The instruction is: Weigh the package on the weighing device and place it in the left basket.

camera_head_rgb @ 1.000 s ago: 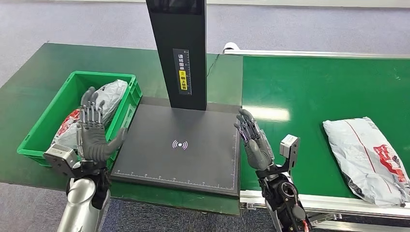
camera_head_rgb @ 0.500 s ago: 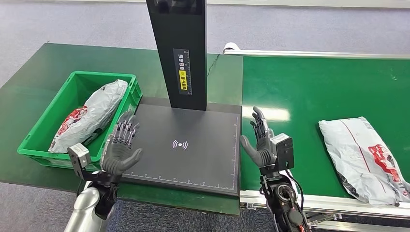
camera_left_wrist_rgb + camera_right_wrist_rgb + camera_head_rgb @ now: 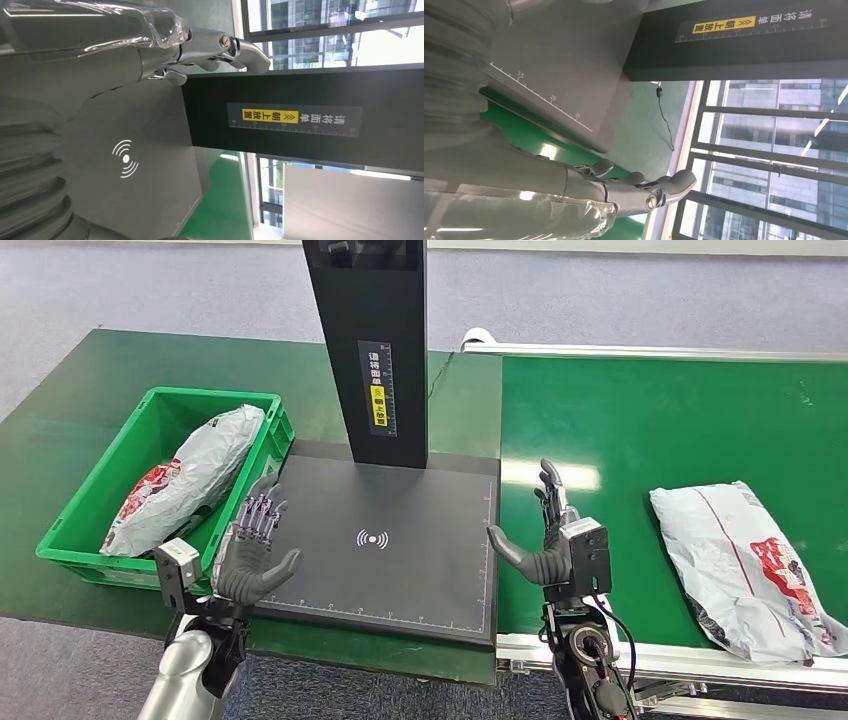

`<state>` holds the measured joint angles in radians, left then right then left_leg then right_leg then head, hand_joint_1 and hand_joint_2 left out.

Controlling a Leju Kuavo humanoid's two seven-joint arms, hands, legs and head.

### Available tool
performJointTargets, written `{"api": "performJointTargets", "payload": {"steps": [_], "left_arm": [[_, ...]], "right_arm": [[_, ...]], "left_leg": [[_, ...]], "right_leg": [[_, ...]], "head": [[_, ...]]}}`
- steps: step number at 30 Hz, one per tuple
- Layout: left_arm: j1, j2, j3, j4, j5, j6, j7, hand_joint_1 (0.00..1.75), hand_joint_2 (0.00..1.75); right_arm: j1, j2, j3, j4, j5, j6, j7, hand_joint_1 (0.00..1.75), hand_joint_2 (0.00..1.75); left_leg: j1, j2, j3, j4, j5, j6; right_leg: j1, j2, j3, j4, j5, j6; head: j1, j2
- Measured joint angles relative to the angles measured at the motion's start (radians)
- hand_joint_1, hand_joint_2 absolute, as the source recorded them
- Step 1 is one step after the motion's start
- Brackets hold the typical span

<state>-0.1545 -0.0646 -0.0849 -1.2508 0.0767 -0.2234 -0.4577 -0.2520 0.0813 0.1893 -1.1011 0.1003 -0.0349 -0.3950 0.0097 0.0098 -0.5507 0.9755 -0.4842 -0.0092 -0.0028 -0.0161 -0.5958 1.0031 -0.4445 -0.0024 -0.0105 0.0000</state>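
On the conveyor belt, crinkled grey plastic package; beside the belt, matte black scale plate

The black column of the weighing device carries a label reading 请将面单 in white and 朝上放置 on yellow, over a ruler strip. Its platform bears a white wireless-wave sign; its edge scale reads 15, 20, 25

It was a parcel-sorting station: a conveyor belt at three o'clock, a scale at centre, a crate at nine.
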Motion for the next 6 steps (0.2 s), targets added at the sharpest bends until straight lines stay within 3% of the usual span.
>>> {"api": "performJointTargets", "payload": {"steps": [6], "left_arm": [[-0.001, -0.003, -0.002, 0.010, 0.012, -0.014, 0.021, 0.00, 1.75]], "right_arm": [[0.006, 0.000, -0.002, -0.005, -0.006, 0.008, -0.001, 0.00, 1.75]], "left_leg": [[0.000, 0.000, 0.000, 0.000, 0.000, 0.000]], "right_leg": [[0.000, 0.000, 0.000, 0.000, 0.000, 0.000]], "head": [[0.000, 0.000]]}}
